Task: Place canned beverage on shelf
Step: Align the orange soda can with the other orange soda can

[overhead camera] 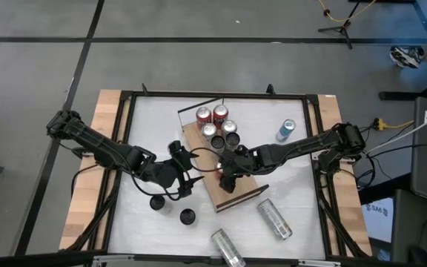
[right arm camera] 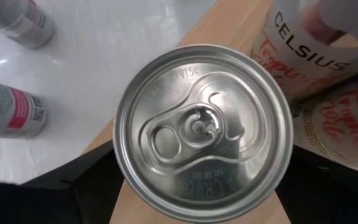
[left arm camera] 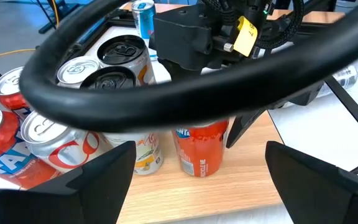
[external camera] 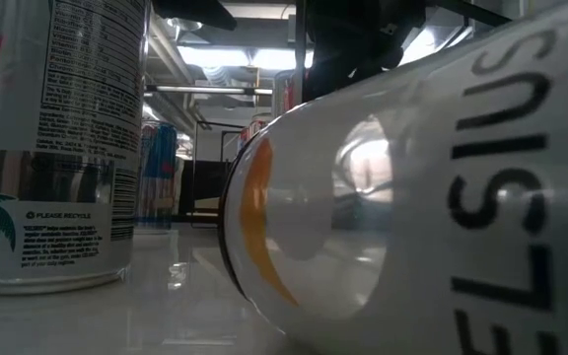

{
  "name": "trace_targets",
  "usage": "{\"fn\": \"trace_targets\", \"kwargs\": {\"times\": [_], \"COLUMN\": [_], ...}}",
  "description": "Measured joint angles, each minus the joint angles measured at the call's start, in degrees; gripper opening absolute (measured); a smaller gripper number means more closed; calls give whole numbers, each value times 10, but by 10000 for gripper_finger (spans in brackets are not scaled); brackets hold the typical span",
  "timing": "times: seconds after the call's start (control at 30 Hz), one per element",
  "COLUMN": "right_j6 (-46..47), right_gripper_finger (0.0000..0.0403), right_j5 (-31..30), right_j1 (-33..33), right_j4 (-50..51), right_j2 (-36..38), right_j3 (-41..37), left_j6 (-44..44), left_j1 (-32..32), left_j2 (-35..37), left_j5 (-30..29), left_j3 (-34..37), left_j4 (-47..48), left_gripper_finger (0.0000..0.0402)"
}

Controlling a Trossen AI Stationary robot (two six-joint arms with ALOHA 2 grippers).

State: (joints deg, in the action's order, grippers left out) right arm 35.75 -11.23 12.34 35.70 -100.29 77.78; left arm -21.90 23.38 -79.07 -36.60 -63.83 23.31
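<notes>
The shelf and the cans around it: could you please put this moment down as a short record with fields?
shelf: wooden board lying on the white table
cans on shelf: cluster standing at the far end; orange can upright nearer the middle
right gripper: directly over the orange can, fingers on either side of it, grip loosening or loose
left gripper: open, beside the shelf, empty
cans off shelf: blue can upright; two silver cans lying on the table
</notes>
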Motion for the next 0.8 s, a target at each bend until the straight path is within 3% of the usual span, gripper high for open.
{"fn": "trace_targets", "kwargs": {"times": [0.47, 0.67, 0.8], "right_j6": [1, -1, 0], "right_gripper_finger": [357, 357, 356], "right_j5": [4, 64, 57], "right_j1": [0, -4, -4], "right_j4": [0, -1, -1], "right_j2": [0, 0, 0], "right_j3": [0, 0, 0], "left_j6": [0, -1, -1], "left_j1": [0, 0, 0], "left_j2": [0, 0, 0], "left_j5": [0, 0, 0], "left_j3": [0, 0, 0], "left_j4": [0, 0, 0], "left_gripper_finger": [352, 352, 352]}}
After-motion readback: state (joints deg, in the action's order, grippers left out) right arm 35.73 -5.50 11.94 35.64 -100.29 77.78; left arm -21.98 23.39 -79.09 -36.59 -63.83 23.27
